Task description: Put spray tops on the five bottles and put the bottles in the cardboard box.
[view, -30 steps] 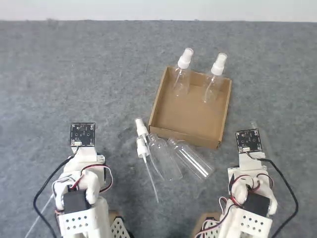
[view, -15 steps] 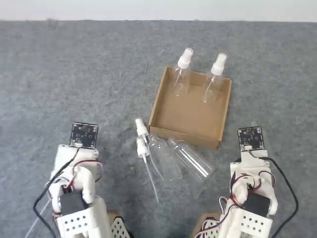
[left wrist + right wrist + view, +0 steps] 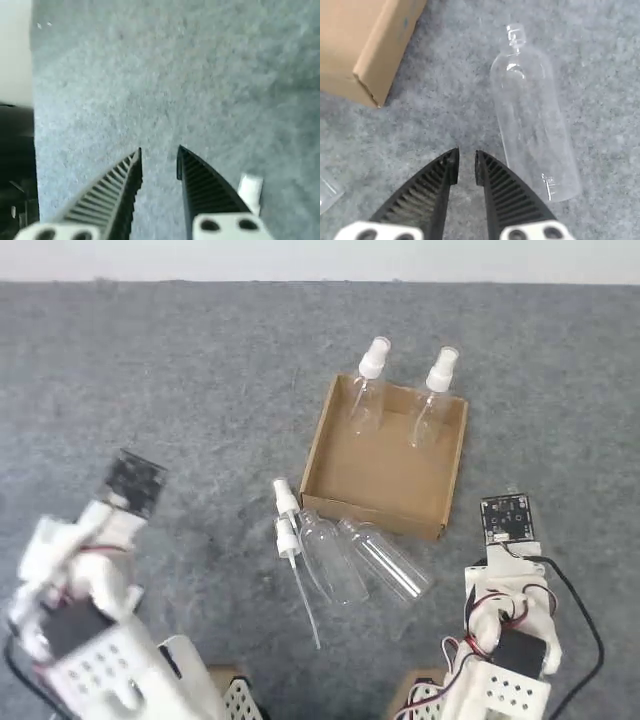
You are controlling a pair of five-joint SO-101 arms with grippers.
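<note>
The cardboard box [image 3: 330, 430] holds two clear bottles [image 3: 366, 405] [image 3: 428, 415] with white spray tops, leaning on its far wall. In front of it lie two more bottles: both uncapped, one [image 3: 332, 558] with a loose spray top [image 3: 285, 496] beside its neck. Another loose spray top [image 3: 288, 538] with a long tube lies beside them. Beyond my right gripper [image 3: 465, 154], shut and empty, lies a topless bottle [image 3: 535, 125], next to the box corner [image 3: 370, 50]. My left gripper [image 3: 158, 151] is slightly open over bare carpet, a small white piece [image 3: 249, 187] beside it.
Grey carpet covers the table. The left arm [image 3: 90, 560] leans out at the near left, the right arm [image 3: 505, 570] sits at the near right, just short of the box's near right corner. Open carpet lies left of the box and beyond it.
The left arm has swung out to the left and tilted, carrying its wrist camera leftward. The right arm and all bottles have kept still.
</note>
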